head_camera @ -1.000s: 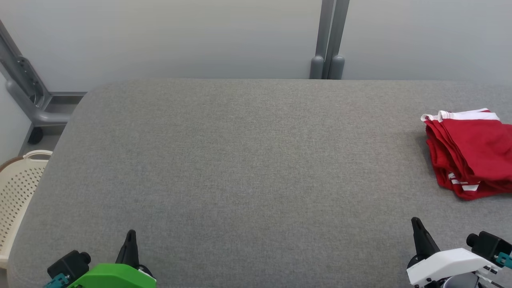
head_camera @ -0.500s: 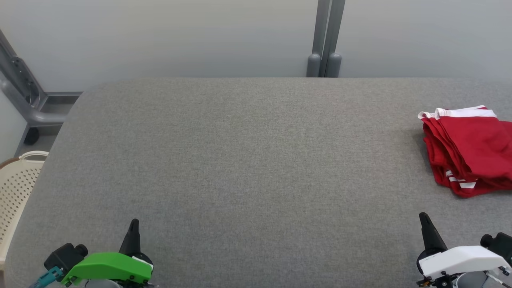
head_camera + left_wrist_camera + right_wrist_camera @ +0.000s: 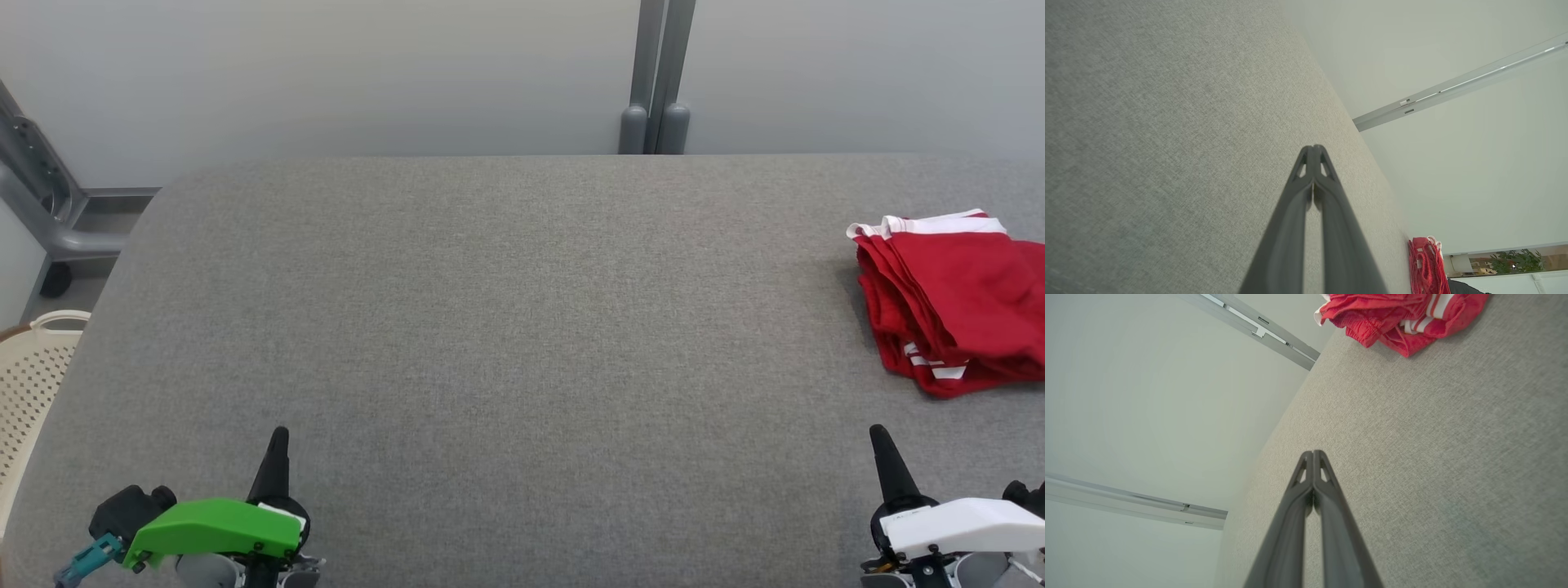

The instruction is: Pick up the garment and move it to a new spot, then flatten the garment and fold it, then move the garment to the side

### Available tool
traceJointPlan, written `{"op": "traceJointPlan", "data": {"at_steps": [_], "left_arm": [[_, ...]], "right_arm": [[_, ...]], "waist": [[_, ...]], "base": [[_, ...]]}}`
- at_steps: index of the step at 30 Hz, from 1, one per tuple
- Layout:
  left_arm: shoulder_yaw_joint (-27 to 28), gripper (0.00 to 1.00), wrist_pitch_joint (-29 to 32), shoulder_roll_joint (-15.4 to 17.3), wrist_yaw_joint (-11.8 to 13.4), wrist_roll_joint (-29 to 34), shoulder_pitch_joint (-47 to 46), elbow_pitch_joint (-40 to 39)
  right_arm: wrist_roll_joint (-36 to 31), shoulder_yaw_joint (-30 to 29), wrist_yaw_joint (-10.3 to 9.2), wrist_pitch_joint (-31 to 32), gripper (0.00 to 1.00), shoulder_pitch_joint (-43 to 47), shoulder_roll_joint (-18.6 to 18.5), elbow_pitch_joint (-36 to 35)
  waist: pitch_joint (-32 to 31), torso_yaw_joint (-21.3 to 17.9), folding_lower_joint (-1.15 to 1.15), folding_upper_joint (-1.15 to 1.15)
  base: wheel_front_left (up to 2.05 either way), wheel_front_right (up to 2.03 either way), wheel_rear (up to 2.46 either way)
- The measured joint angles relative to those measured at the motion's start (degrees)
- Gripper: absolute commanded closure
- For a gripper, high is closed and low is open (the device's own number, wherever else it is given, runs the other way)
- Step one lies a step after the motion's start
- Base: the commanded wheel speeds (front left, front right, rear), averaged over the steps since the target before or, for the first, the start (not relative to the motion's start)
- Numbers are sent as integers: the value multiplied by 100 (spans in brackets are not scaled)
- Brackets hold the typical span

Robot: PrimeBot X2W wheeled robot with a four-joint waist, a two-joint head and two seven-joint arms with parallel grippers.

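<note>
Looked along the right gripper [image 3: 1313, 452], closed tip to tip above the grey table [image 3: 1433, 465]. Found the red, white-striped garment [image 3: 1392, 316] folded at one o'clock, well apart. Caught pale wall [image 3: 1147, 408] and metal rails [image 3: 1257, 330] from eight to twelve o'clock.

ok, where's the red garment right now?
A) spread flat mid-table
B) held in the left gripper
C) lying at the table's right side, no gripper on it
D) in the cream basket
C: the red garment lies folded at the right side of the table, apart from the right gripper and the left gripper, both shut and holding nothing.
</note>
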Motion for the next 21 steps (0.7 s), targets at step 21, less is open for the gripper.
{"op": "traceJointPlan", "data": {"at_steps": [21], "left_arm": [[240, 100, 296, -178, -229, -864, -225, -11]], "right_arm": [[1195, -189, -1, 193, 100, -23, -12, -186]], "waist": [[49, -88, 0, 0]], "base": [[0, 0, 0]]}}
